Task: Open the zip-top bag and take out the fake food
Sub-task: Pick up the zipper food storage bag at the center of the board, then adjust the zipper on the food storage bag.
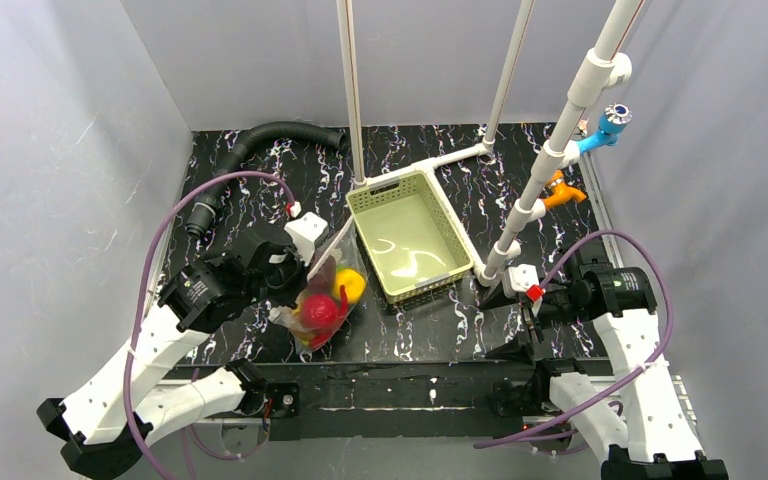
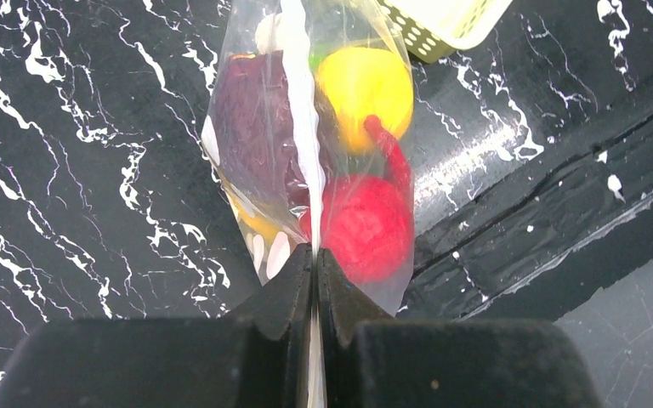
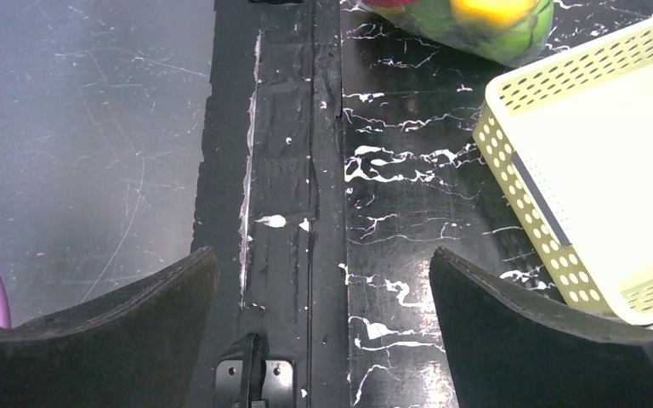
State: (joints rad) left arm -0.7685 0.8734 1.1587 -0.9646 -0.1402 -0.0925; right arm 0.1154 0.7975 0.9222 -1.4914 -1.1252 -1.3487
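The zip-top bag [image 1: 322, 300] hangs from my left gripper over the black table left of the basket, with fake food inside. In the left wrist view the bag [image 2: 306, 161] holds a dark red piece [image 2: 255, 127], a yellow piece [image 2: 366, 85] and a bright red piece [image 2: 366, 225]. My left gripper [image 1: 298, 283] is shut on the bag's near edge, its jaws [image 2: 315, 255] pinching a white strip of the plastic. My right gripper [image 1: 505, 322] is open and empty, well above the table's near edge [image 3: 323, 263]. The bag's end [image 3: 476, 21] shows far ahead of it.
The pale green slotted basket [image 1: 360, 205] stands mid-table, right of the bag; its wall shows in the right wrist view [image 3: 519, 195]. White pipes [image 1: 520, 210] rise behind and right of the basket. A black hose [image 1: 250, 145] lies at the back left. An orange clamp [image 1: 560, 190] sits at the right.
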